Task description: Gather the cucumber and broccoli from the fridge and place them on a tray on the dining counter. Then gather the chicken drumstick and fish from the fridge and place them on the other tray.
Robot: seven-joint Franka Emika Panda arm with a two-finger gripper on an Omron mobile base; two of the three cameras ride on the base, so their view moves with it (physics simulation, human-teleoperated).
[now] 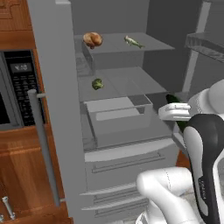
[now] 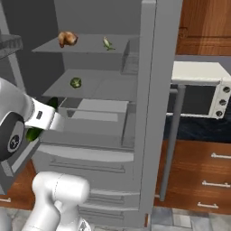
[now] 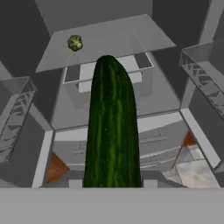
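The fridge (image 1: 57,109) was of flat grey steel, its doors stood open, and a long bar handle (image 1: 43,148) ran down the edge of the door. Inside, the shelves were thin, smooth grey plates, with a box-shaped drawer (image 1: 118,118) below them. The gripper (image 1: 175,111) was closed on the cucumber (image 3: 113,131) and held it in front of the open fridge, outside the shelves, at about the height of the drawer. The cucumber was a dark green stick with paler stripes along its length and a rounded tip. In the hand view its long axis ran straight away from the gripper, and the tip pointed toward the inside of the fridge, up toward the middle shelf. In the left base view dark green parts of it showed above and below the white hand. The broccoli (image 1: 97,84) was a small lumpy green head and lay on the middle shelf. On the top shelf lay the drumstick (image 1: 92,39), a rounded orange-brown lump, and well apart from it the fish (image 1: 133,42), slender and olive, with pointed ends. Beside the fridge there were brown wooden cabinets (image 2: 203,180) with visible grain and a white oven (image 2: 198,90).
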